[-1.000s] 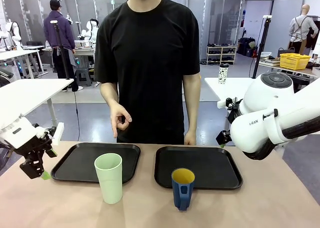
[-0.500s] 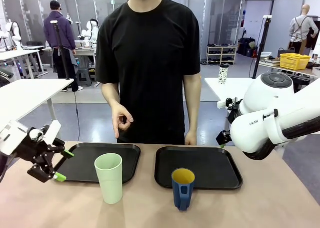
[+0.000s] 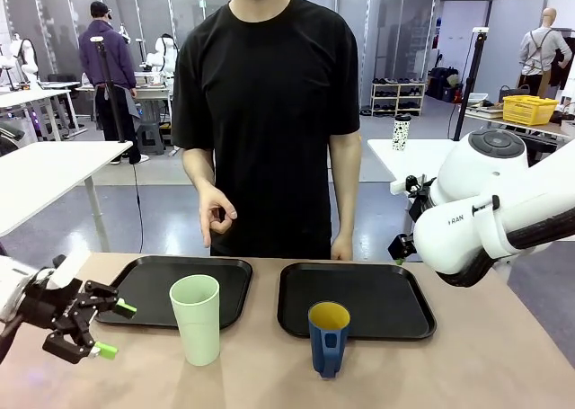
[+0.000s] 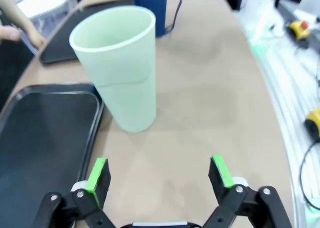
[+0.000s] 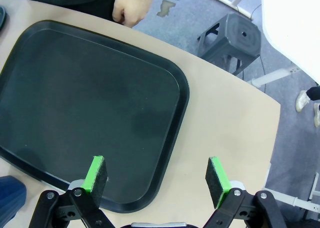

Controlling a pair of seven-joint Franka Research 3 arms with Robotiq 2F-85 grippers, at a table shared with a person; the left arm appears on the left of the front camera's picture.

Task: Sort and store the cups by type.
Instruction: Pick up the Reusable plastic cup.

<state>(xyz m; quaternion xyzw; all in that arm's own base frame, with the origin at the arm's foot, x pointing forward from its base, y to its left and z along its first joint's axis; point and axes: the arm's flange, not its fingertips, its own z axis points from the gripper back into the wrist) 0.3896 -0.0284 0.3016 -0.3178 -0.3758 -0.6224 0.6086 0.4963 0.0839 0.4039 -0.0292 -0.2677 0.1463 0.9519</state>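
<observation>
A tall pale green tumbler [image 3: 196, 319] stands upright on the table at the front edge of the left black tray [image 3: 135, 279]. A dark blue mug [image 3: 329, 339] with a yellow inside stands at the front edge of the right black tray [image 3: 377, 301]. My left gripper [image 3: 117, 330] is open, low over the table left of the tumbler and pointing at it. In the left wrist view the tumbler [image 4: 117, 77] stands a short way beyond the open left gripper [image 4: 159, 175], with the mug [image 4: 152, 10] behind it. My right gripper [image 5: 159, 178] hangs open over the right tray [image 5: 90, 102].
A person in a black shirt stands at the far side, one hand [image 5: 131, 7] resting at the table edge by the right tray. My right arm [image 3: 485, 211] is raised at the right. A dark stool [image 5: 232, 37] stands on the floor beyond the table.
My left gripper has dropped lower and swung to the right toward the green tumbler, turning to point at it. The right arm, cups and trays have stayed put.
</observation>
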